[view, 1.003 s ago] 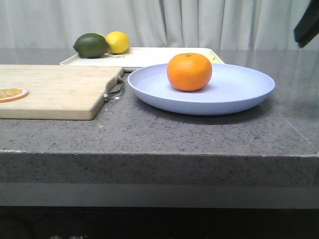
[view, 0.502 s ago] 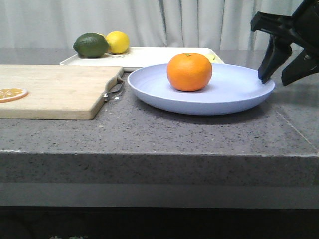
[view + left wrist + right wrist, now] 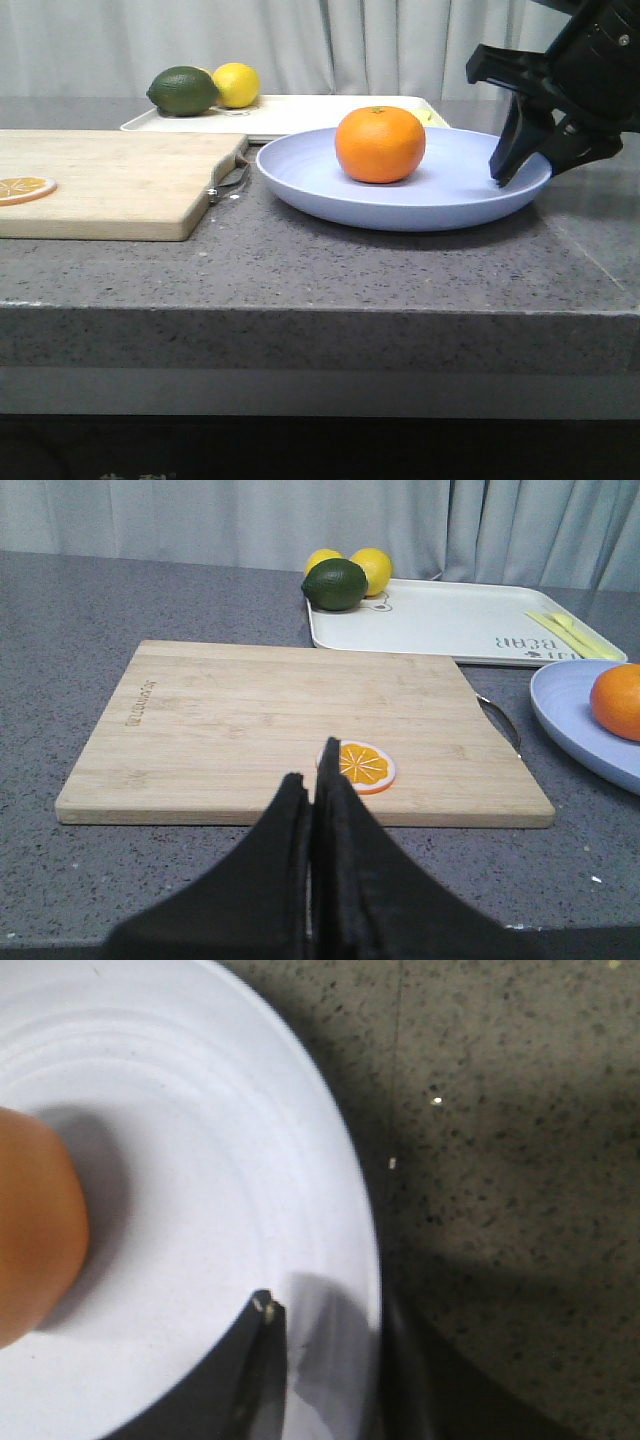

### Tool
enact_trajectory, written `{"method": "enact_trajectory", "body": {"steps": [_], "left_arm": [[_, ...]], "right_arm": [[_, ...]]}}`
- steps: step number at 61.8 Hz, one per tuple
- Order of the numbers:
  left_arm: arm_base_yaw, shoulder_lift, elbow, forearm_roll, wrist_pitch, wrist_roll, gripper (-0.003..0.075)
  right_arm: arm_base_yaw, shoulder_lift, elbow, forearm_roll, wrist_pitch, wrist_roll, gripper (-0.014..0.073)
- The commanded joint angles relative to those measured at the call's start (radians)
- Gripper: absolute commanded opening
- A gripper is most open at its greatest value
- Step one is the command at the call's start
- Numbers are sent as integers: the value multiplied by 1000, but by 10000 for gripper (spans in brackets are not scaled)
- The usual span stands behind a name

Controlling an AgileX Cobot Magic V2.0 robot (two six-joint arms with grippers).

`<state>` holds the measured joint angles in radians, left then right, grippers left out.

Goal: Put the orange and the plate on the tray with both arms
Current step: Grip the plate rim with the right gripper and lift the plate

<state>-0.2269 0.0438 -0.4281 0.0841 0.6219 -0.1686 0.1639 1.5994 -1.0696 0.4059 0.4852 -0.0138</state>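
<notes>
Nearest you, your left gripper (image 3: pixel 312 790) hangs back over the near edge of the counter (image 3: pixel 300 270) with its fingers pressed flat together, holding nothing. Just beyond it lies the wooden cutting board (image 3: pixel 300 720) with the thin orange slice (image 3: pixel 358 765) on it; leave both alone.

Farther in, the plate (image 3: pixel 450 195) rests on the counter to the right of the board, and the orange (image 3: pixel 380 144) already sits on it, a little left of the plate's middle. So the fruit is loaded and the step in hand looks like the grasp on the plate itself.

Your right gripper (image 3: pixel 520 175) is at the plate's right rim with its jaws parted. In the right wrist view one finger (image 3: pixel 262 1360) lies over the plate's inner surface (image 3: pixel 200 1160), while the other seems to sit outside the rim, so the edge is straddled but not yet pinched.

Next, you likely need to close on that rim firmly, then lift level, since a tilt could roll the orange off.

Farthest back, the tray (image 3: pixel 300 115) waits behind the plate, with a green avocado (image 3: pixel 183 90) and a yellow lemon (image 3: pixel 236 84) at its left end. You should aim the plate for the bare middle part.
</notes>
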Motion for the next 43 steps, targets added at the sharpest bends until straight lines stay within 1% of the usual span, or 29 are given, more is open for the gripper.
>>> {"method": "enact_trajectory", "body": {"steps": [1, 10, 14, 26, 33, 43], "left_arm": [[2, 14, -23, -5, -84, -8, -18], [2, 14, -23, -5, -84, -8, -18], [2, 14, -23, -5, -84, -8, -18], [2, 14, -23, -5, -84, -8, -18], [2, 14, -23, -5, -84, -8, -18], [2, 14, -23, -5, -84, -8, -18]], "right_arm": [[0, -37, -34, 20, -52, -13, 74], [0, -37, -34, 23, -52, -13, -88], [0, -37, -34, 35, -47, -13, -123], [0, -37, -90, 115, 20, -13, -117], [0, -36, -170, 127, 66, -13, -117], [0, -3, -338, 132, 157, -13, -111]]}}
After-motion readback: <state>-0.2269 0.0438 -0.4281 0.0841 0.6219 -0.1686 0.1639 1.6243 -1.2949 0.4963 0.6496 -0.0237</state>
